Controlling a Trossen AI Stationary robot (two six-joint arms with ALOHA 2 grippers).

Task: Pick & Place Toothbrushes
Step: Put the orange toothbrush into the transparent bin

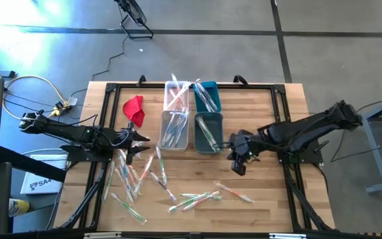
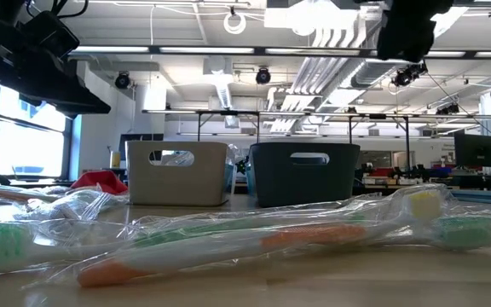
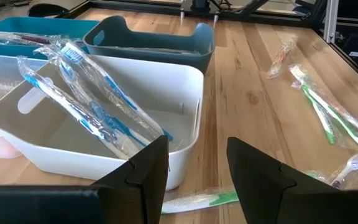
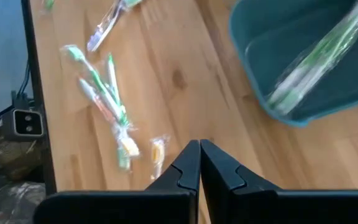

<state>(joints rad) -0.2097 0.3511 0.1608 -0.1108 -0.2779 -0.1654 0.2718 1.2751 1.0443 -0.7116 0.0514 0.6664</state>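
Nearest the table's front edge we see the loose toothbrushes, wrapped in clear plastic and scattered over the wood; a second cluster lies just below the left gripper. In the low view an orange-handled one fills the foreground.

Further in, we find the left gripper hovering at the near corner of the white bin, its fingers parted and holding nothing. That bin holds blue-handled brushes. The right gripper hangs just beside the dark teal bin, its fingers pressed together on nothing. Green-handled brushes lie in that bin.

Behind these stand two more bins, a clear one and a brighter teal one, each with brushes inside. A red cloth lies left of them.

We judge both arms to be between picks, with many brushes yet to sort, apparently by handle colour. The next move calls for the right gripper to drop to the right-hand loose brushes and single out one crinkly wrapper without dragging its neighbours.

A white box beside the table bears printing, possibly "SA4", too small for us to be sure.
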